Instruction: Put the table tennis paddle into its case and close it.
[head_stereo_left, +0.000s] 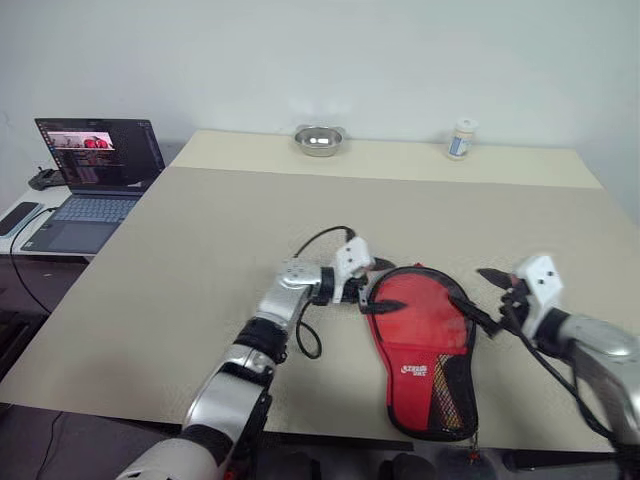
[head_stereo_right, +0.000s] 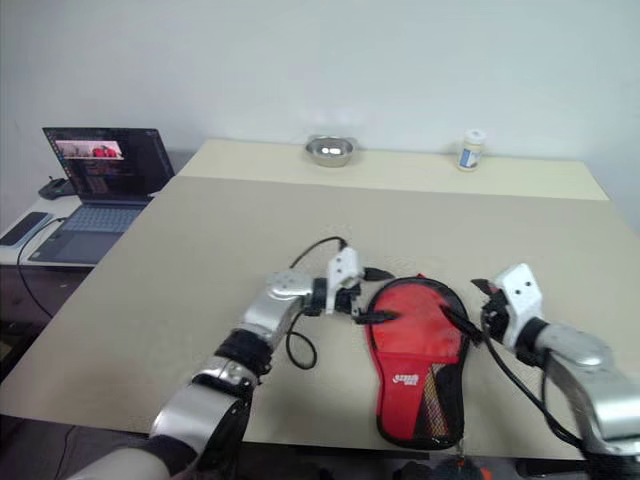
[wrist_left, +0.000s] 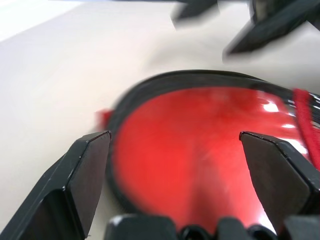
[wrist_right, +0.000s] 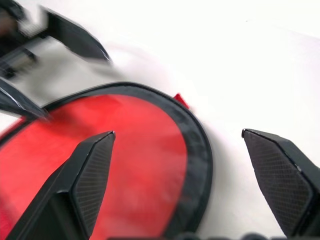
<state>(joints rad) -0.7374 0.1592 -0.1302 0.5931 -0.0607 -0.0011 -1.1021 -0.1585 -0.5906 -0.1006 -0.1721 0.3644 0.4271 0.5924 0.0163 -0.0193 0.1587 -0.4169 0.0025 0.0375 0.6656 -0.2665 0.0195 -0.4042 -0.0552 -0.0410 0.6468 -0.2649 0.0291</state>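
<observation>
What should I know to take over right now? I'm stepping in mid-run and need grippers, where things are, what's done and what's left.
Left gripper: open, holding nothing, at the left edge of the case's round end.
Right gripper: open, holding nothing, at the right edge of the same end.
The case lies flat on the table, red side up, round end away from the robot, narrow end at the near table edge.
Paddle: a glossy red face shows inside the case's black rim in the left wrist view, so it appears to be in.
Left: I cannot tell whether the zip is shut; check and close it.
</observation>
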